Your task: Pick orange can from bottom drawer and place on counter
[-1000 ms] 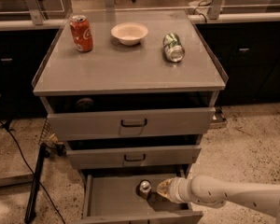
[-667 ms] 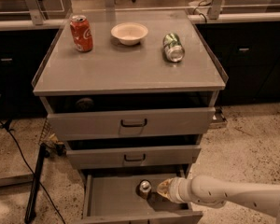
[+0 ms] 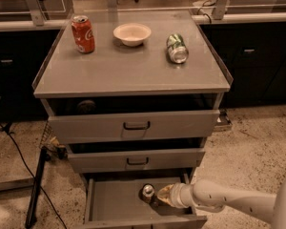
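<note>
The orange can (image 3: 147,192) stands upright in the open bottom drawer (image 3: 112,205), its silver lid showing, right of the tray's middle. My gripper (image 3: 160,196) reaches in from the right on a white arm and sits just short of the can's right side. The counter (image 3: 128,68) is the grey cabinet top above.
On the counter stand a red cola can (image 3: 82,33) at the back left and a white bowl (image 3: 132,34) at the back middle; a green-and-silver can (image 3: 177,48) lies on its side at the right. The two upper drawers (image 3: 133,126) are slightly open. A black cable and stand (image 3: 35,190) are at the left.
</note>
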`<state>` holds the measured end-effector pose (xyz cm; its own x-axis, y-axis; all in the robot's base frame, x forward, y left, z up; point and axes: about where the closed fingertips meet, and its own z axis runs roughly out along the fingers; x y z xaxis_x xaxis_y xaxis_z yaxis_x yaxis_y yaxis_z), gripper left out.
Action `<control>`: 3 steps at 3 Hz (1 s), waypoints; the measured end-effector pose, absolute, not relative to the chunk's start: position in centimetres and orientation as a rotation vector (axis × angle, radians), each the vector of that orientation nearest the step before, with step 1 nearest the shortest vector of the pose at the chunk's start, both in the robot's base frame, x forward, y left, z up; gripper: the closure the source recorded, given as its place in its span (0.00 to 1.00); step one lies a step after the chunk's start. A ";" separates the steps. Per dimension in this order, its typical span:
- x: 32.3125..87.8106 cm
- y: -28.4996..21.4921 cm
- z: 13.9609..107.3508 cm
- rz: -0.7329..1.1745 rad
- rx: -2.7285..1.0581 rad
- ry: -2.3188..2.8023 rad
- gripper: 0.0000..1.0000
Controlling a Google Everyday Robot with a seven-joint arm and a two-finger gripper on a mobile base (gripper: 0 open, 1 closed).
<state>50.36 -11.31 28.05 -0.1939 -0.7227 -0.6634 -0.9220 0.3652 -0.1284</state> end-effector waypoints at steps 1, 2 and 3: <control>50.8 -11.0 25.3 0.469 -1.375 2.005 1.00; 51.2 -10.7 23.2 0.502 -1.338 1.998 0.82; 51.7 -10.3 21.9 0.512 -1.315 1.979 0.65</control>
